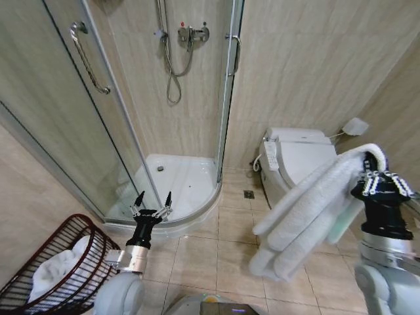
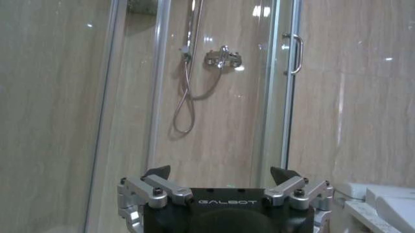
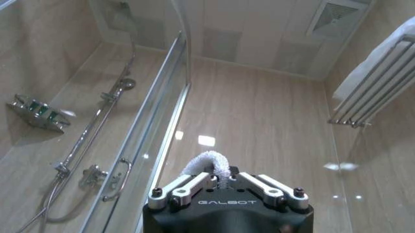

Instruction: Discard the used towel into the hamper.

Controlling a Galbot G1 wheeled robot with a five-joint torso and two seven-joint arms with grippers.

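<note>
- White terry towel (image 1: 308, 216) — long, folded in thick ribbed layers — hangs from the right gripper (image 1: 380, 180) and droops down and toward the robot's left, in front of the toilet (image 1: 292, 161).
- Right gripper: raised at the right edge of the head view, fingers pointing up, jaws clamped on the towel's upper end. In the right wrist view a tuft of towel (image 3: 209, 165) pokes up between the closed fingers of the right gripper (image 3: 224, 182).
- Left gripper (image 1: 151, 203): held low at centre-left, pointing toward the shower tray (image 1: 187, 180), jaws spread apart and holding nothing. The left wrist view confirms this — both fingertips of the left gripper (image 2: 220, 174) stand well apart, facing the shower mixer (image 2: 222, 58) on the tiled wall.
- Hamper (image 1: 49, 275): dark reddish-brown open-weave basket on the floor at lower left, just beside the left arm, well apart from the hanging towel.
- Inside the hamper lies white cloth (image 1: 56, 266), probably another towel; view too partial to be sure.
</note>
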